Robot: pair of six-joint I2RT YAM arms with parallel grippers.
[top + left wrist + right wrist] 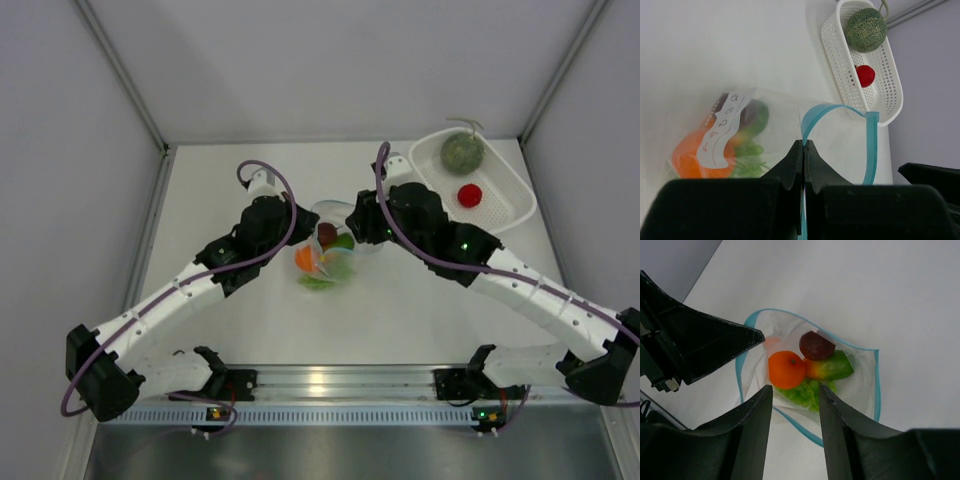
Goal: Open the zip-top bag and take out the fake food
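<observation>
The zip-top bag (335,250) lies mid-table with its light blue zip strip (871,150) pulled into an open loop. My left gripper (804,145) is shut on the strip at the bag's left lip. Inside the bag lie an orange ball (786,369), a dark red piece (816,345), a green-orange piece (832,367) and a leafy green piece (802,395). My right gripper (796,390) hangs partly open just over the bag's mouth, its fingers either side of the near lip, gripping nothing. A grey-green melon (463,152) and a red ball (469,195) sit in the basket.
The white perforated basket (500,215) stands at the back right, close to the right wall. Grey walls close in the table on the left, back and right. Both arms meet over the bag (860,385), the left gripper's black body (705,347) near my right fingers.
</observation>
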